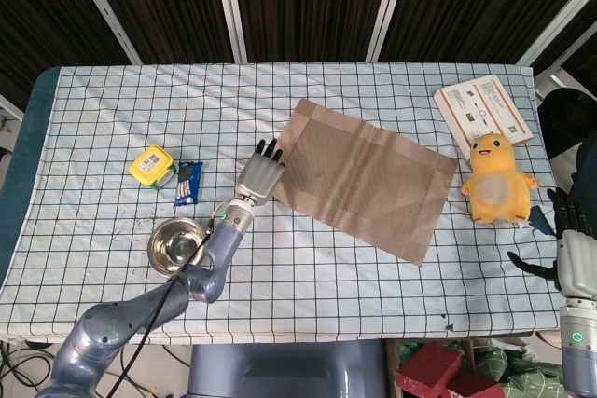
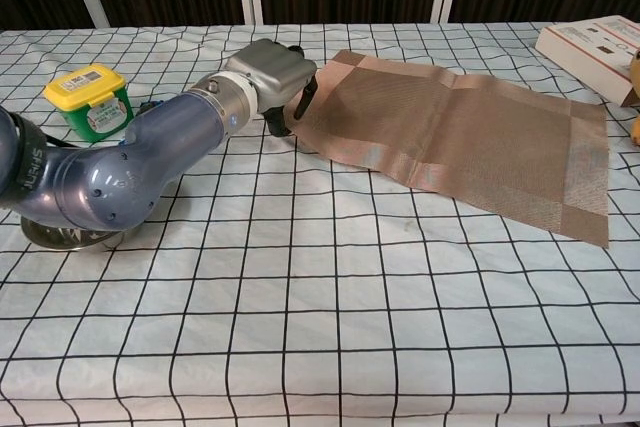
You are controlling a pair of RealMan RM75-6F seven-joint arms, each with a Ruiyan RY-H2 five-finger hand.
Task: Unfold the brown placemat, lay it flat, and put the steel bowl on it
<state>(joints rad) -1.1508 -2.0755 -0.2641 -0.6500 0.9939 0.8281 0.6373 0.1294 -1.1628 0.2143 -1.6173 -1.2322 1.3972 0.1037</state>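
The brown placemat (image 1: 362,178) is lying spread open and flat on the counter (image 1: 373,277), so the unfolding step looks done, and pulling the mat into place and then placing the bowl are what remain. The left hand (image 1: 258,176) is hovering at the mat's near-left edge, its fingers (image 1: 270,152) curling closed, tips at the mat's border and closing on it; from the chest view I cannot tell whether they are touching the fabric. The steel bowl (image 1: 176,245) is sitting well behind those fingertips, beside the forearm, close to the counter's front edge. The right hand (image 1: 571,247) is idling off the counter's right side, fingers apart, holding nothing. Next, the left hand probably needs to grip the mat's edge and pull it toward the bowl.
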